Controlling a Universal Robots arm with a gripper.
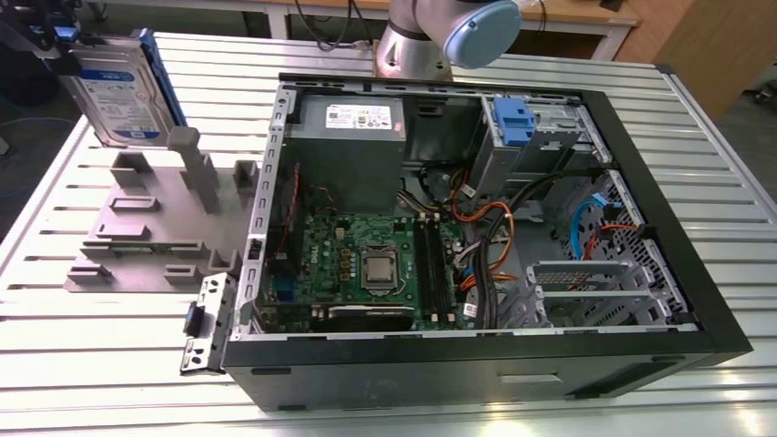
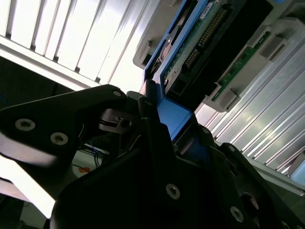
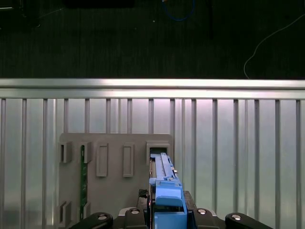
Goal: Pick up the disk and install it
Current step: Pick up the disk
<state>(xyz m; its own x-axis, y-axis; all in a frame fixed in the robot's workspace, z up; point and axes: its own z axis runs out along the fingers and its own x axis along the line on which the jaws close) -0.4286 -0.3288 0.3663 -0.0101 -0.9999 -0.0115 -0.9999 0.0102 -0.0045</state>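
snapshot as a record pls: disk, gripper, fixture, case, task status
disk: upright, raised over the grey fixture, at the exterior view's left
gripper: shut on the disk's blue carrier
grey fixture: on the slatted table, beside the computer case
computer case: side open, motherboard exposed
status: disk in the gripper's hold, not yet in the case

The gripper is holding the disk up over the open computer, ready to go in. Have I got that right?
Not quite. The gripper does hold the disk, but over the grey rack, not over the open computer. The rack stands beside the computer, on the exterior view's left. The exterior view shows this.
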